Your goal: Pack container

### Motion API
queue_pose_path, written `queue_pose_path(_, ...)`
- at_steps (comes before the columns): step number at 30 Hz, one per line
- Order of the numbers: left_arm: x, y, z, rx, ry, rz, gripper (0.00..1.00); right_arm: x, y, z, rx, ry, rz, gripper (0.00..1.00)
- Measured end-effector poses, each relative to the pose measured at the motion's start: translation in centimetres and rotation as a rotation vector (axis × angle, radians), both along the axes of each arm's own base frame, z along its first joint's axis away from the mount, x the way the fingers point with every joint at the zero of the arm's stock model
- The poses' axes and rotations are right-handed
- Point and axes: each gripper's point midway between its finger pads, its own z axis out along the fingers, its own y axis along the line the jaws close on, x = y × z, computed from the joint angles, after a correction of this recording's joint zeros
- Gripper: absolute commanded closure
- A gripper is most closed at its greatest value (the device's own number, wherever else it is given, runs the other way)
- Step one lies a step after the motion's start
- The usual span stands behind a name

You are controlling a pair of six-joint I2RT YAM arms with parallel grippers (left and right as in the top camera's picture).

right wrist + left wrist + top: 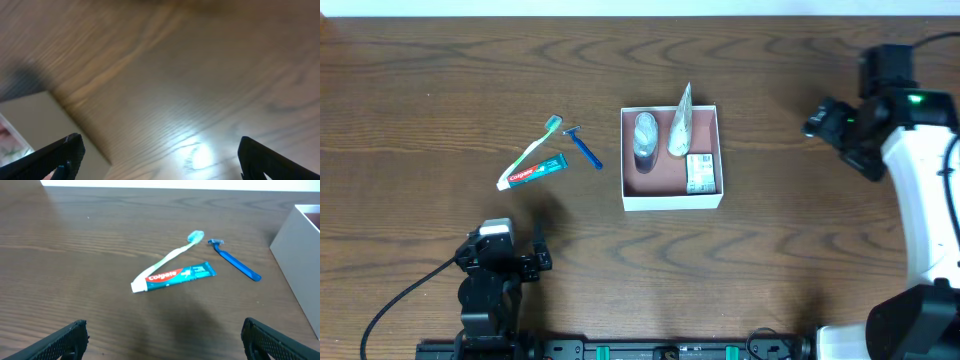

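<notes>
Left of the container (671, 203), toothbrush (535, 150), toothpaste (533, 173) and razor (585, 148) lie close together on the bench (420, 100); left fingers (65, 340) and right fingers (62, 152) are both spread, gripping nothing.

Dark wood-grain table (440, 90) with slight sheen; matt white-walled container (670, 201).

The toothpaste tube (173, 276) lying on the bench (90, 240) reads "Colgate" in white letters on its red panel, while its smaller teal print stays too small to read.
</notes>
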Motion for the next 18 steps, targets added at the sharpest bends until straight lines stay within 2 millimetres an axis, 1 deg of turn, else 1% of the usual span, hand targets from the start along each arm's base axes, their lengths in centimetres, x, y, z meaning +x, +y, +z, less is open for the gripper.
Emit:
queue_pose_path(2,0.0,-0.3,0.0,-0.013,0.000,-0.012,0.02,-0.5,-1.5,-0.1,-0.002,0.013,-0.037,0.01)
queue_pose_path(4,0.0,-0.6,-0.1,-0.037,-0.001,-0.021,0.02,-0.8,-2.4,-0.1,-0.002,0.018,-0.060,0.01)
queue_pose_path(7,0.1,-0.9,-0.3,-0.057,0.012,-0.031,0.02,-1.0,-3.1,-0.1,-0.003,0.020,-0.078,0.01)
queue_pose_path(9,0.0,-1.0,-1.0,-0.067,0.054,-0.031,0.02,-1.0,-3.2,-0.1,-0.002,0.020,-0.082,0.01)
queue_pose_path(11,0.0,-1.0,-1.1,-0.072,0.104,-0.030,0.02,-1.1,-3.2,-0.1,-0.001,0.022,-0.083,0.01)
queue_pose_path(13,0.4,-1.0,0.0,-0.077,0.143,-0.027,0.02,-1.1,-3.2,-0.1,0.000,0.023,-0.082,0.01)
queue_pose_path(15,1.0,-1.0,1.8,-0.084,0.194,-0.022,0.02,-1.0,-3.2,-0.1,-0.001,0.021,-0.082,0.01)
queue_pose_path(18,3.2,-1.0,4.6,-0.092,0.312,-0.011,0.02,-1.1,-3.2,-0.1,-0.001,0.022,-0.079,0.01)
